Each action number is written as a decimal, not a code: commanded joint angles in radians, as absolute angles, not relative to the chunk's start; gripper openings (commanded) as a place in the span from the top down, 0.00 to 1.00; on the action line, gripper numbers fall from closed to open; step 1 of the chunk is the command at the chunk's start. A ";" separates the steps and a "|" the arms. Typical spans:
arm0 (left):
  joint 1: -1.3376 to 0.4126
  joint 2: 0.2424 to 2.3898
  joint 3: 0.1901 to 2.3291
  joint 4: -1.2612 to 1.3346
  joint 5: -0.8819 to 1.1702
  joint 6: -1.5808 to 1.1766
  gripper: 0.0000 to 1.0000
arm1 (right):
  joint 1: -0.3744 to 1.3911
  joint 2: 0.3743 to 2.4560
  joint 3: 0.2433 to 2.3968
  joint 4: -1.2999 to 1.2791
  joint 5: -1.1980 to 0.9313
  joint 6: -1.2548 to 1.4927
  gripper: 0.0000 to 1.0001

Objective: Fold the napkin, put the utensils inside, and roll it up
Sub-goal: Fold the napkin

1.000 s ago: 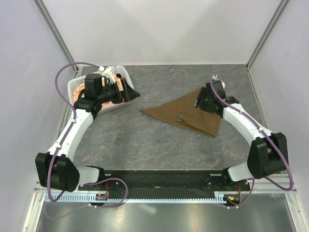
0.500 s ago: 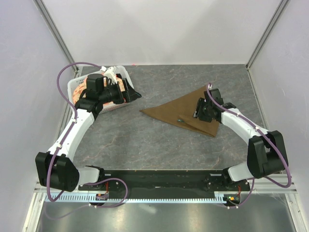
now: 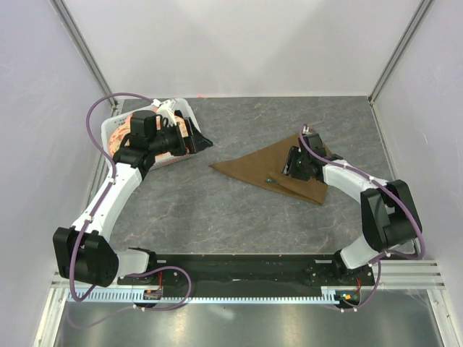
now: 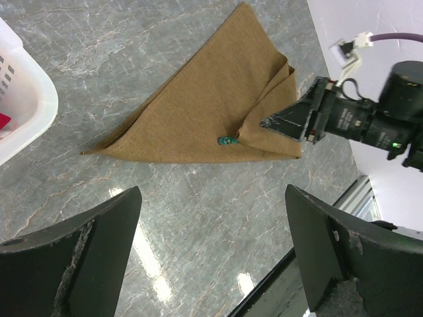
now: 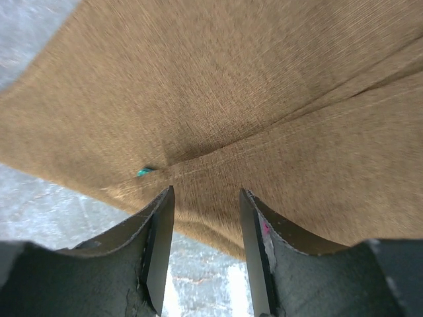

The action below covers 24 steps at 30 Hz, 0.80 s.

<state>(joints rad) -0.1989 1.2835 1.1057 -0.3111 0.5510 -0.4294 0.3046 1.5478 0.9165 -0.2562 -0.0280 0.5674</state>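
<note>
Right claw (image 5: pixel 206 195) half-open over napkin (image 5: pixel 264 99)

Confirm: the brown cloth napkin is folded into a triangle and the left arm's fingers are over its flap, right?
No: the right arm's fingers are over the flap of the brown cloth napkin, folded into a triangle; the top external view shows it.

Grey marbled table (image 3: pixel 217 210) with folded brown napkin (image 3: pixel 259 166) and white basket (image 4: pixel 20 105)
</note>
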 commanded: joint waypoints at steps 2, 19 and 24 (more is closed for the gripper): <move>-0.206 1.289 1.098 -0.282 0.543 -0.433 0.04 | 0.357 1.601 0.919 -0.215 -0.028 0.572 0.49; -0.212 1.290 1.100 -0.281 0.552 -0.436 0.04 | 0.471 1.606 0.881 -0.221 -0.006 0.646 0.51; -0.213 1.290 1.100 -0.281 0.551 -0.434 0.04 | 0.489 1.605 0.887 -0.216 -0.006 0.660 0.51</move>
